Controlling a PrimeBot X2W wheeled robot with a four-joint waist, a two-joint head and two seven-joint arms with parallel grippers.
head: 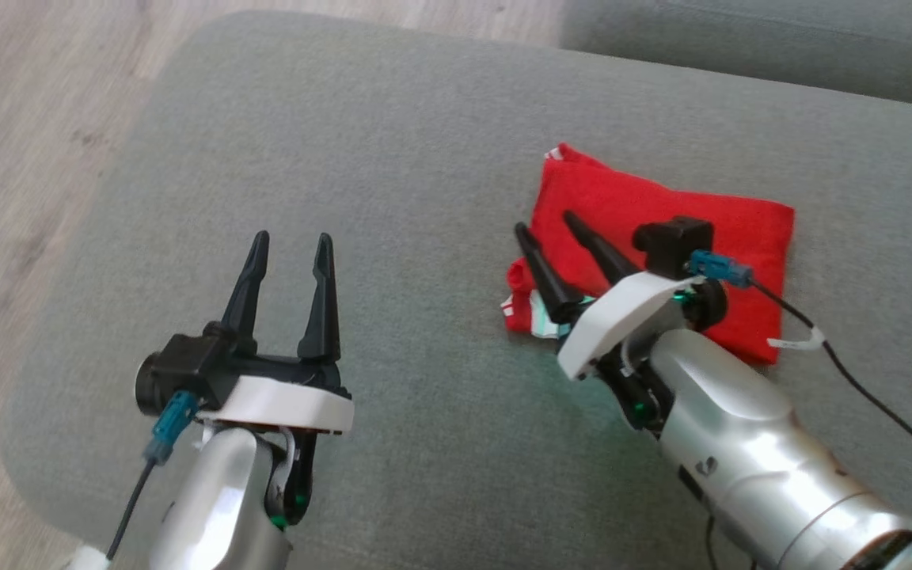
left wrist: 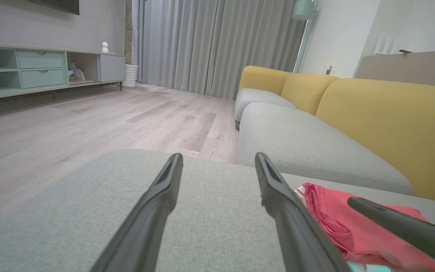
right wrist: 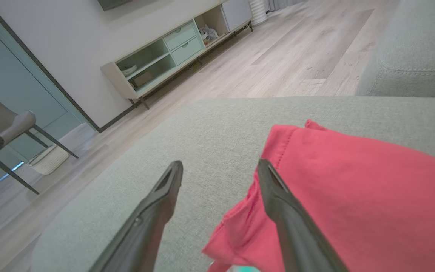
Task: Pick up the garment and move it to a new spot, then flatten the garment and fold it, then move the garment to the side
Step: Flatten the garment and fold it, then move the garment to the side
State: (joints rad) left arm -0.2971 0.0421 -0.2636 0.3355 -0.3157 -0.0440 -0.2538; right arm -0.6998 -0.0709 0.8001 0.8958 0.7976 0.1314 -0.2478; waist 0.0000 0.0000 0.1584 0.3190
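Careful: your right gripper (head: 545,222), jaws apart, empty, mid-right over folded red garment (head: 662,206); lift crooked, finger may snag cloth, spoil fold. Left gripper (head: 291,237) spread, empty.

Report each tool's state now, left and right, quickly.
Left tool: open, empty, over the grey cushion.
Right tool: open, gripping nothing, fingers at the red garment's edge.

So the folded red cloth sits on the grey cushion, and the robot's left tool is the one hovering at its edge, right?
Not quite. The head view shows the right tool at the edge of the red cloth, while the left tool is over bare grey cushion. The rest is as you said.
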